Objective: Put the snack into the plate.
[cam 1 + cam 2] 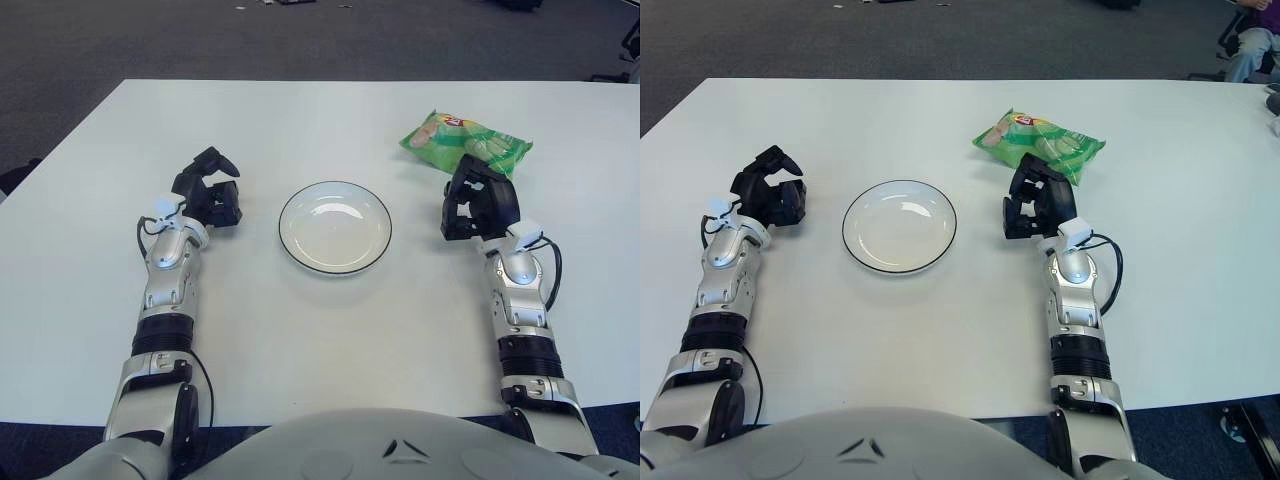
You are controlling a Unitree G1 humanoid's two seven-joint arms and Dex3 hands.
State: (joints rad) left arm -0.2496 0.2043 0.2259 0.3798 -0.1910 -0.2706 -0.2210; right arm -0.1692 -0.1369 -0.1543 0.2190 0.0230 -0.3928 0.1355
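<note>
Through my left eye, the white table (pixel 300 350) fills the view, its far edge running across the top. The white plate (pixel 335 227) with its dark rim sits in the middle of the table, bare inside. The green snack bag (pixel 466 144) lies flat toward the far right part of the table, well clear of the plate. My right hand (pixel 479 205) is over the table to the right of the plate, just on the near side of the bag; its black fingers (pixel 462 212) are curled loosely inward and hold nothing. The bag's near edge is just beyond my knuckles, and I cannot tell whether it touches them. My left hand (pixel 207 193) rests to the left of the plate, toward the left edge, fingers bent in a loose open claw with nothing between them.

Through my right eye, the same layout shows shifted left. The plate (pixel 899 226) lies between my two hands. The snack bag (pixel 1039 145) is beyond my right hand (pixel 1039 205), toward the far edge, with its near corner meeting the top of the hand in this view. The fingertips point left, toward the plate's side, on the near side of the bag, not around it. My left hand (pixel 770 194) sits apart from the plate, near the left edge.
</note>
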